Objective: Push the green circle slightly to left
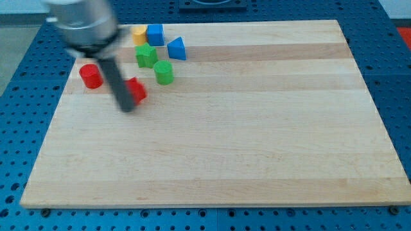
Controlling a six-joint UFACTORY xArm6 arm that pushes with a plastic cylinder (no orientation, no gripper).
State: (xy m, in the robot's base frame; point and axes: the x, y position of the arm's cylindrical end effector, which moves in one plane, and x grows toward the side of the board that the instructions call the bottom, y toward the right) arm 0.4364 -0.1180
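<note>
My tip (128, 108) carries no gripper and is moving beside a red block (137, 90), left of the green circle (164, 72); the push is not yet begun.

A robotics lab bench: a pale wooden board (218, 128) lies on a blue perforated mounting table (398, 83), with small coloured blocks clustered at the far left.

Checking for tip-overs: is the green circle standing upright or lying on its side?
Upright: the green circle shows its round top face upward, standing on the board.
</note>
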